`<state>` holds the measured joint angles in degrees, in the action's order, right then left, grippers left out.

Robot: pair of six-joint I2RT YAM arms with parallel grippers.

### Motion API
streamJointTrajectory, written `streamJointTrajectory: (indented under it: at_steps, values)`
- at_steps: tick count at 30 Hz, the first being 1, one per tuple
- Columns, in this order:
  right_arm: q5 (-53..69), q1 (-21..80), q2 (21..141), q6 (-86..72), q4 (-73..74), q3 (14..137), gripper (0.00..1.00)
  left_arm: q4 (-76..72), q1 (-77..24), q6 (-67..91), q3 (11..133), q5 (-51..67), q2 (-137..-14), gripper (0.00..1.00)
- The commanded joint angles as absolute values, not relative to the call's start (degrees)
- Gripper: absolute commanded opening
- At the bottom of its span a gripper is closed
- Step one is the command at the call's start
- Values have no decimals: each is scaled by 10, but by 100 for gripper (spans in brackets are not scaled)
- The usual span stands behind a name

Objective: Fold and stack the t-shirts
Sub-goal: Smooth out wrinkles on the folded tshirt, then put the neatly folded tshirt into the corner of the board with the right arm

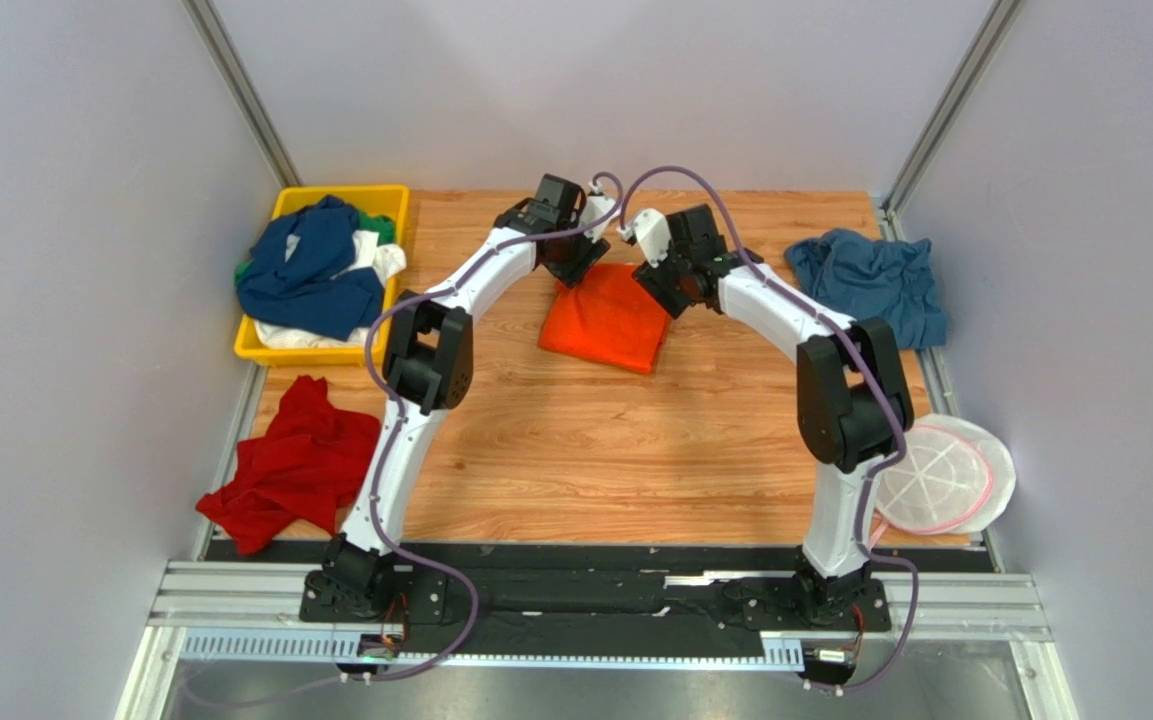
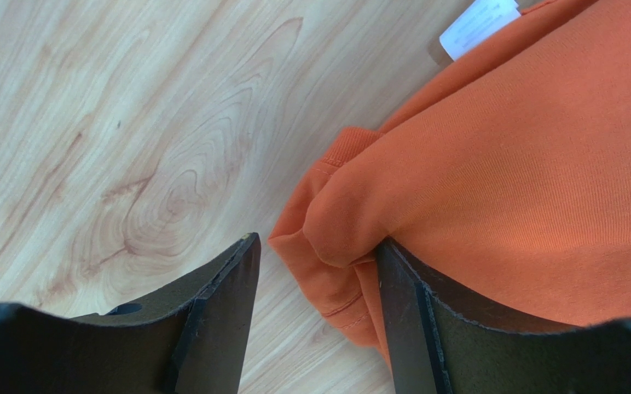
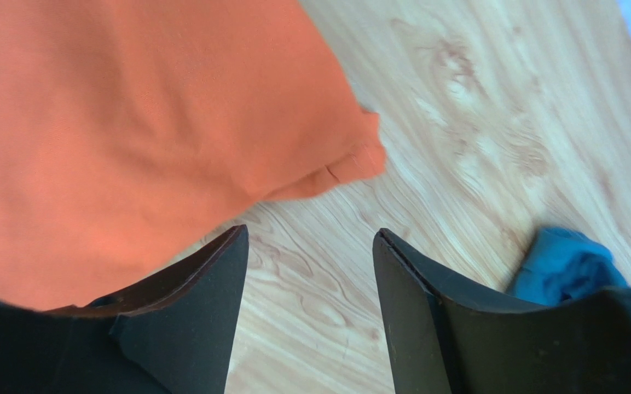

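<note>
Orange t-shirt (image 1: 608, 318): folded, near the far edge of the surface (image 1: 612, 465), midway across.
Left tool (image 2: 317, 246): released, jaws apart at the shirt's corner.
Right tool (image 3: 310, 234): released, bare wood between its jaws.

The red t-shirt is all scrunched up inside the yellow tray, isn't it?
Not quite. The red t-shirt is all scrunched up, but it is not inside the yellow tray. It lies outside it, at the left edge of the table, nearer to the robot than the tray is. The top external view shows this.
</note>
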<state>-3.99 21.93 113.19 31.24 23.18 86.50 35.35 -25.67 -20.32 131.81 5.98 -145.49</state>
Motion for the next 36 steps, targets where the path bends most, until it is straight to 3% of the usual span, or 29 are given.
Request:
streamJointTrajectory:
  at_steps: [1,10,19,25,36]
  values:
    - [-42,217,1056,278,214,837,63,350,-254,-214,1332,41,-1445,63]
    - [-14,216,980,228,242,779,65,351,-255,-178,1266,76,-1354,63]
    - [51,176,951,127,263,747,74,354,-255,-162,1145,105,-1218,63]
    - [190,115,1019,55,301,802,75,367,-255,-177,1096,111,-1179,63]
    - [373,84,1177,10,304,889,75,405,-255,-185,1106,140,-1223,62]
